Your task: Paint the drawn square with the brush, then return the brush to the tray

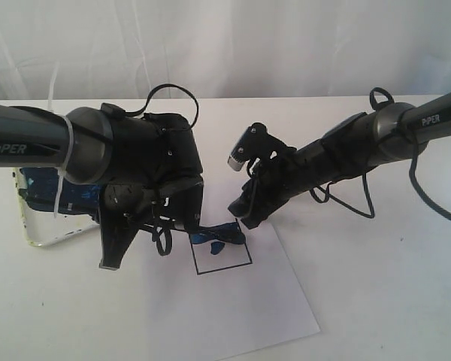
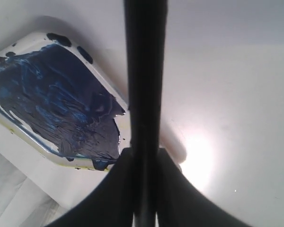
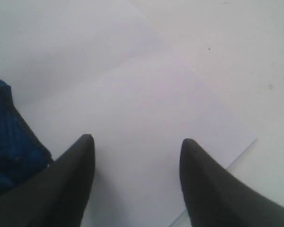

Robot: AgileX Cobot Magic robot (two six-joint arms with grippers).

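Your L claw [image 2: 144, 158] pinches the brush [image 2: 144, 85] so its tip rubs blue on the drawn square [image 1: 224, 259]. R claw [image 3: 137, 146], half open, sits at its 1 o'clock, prob. pinning the paper [image 3: 156, 94]. Tray [image 2: 35, 39] waits at 9 o'clock.

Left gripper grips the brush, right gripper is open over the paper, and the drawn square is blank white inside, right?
No: the exterior view shows blue paint smeared across the top of the thin black-outlined drawn square. The rest is right.

PiPER — on left arm [image 1: 19, 144] and right arm [image 1: 436, 119].
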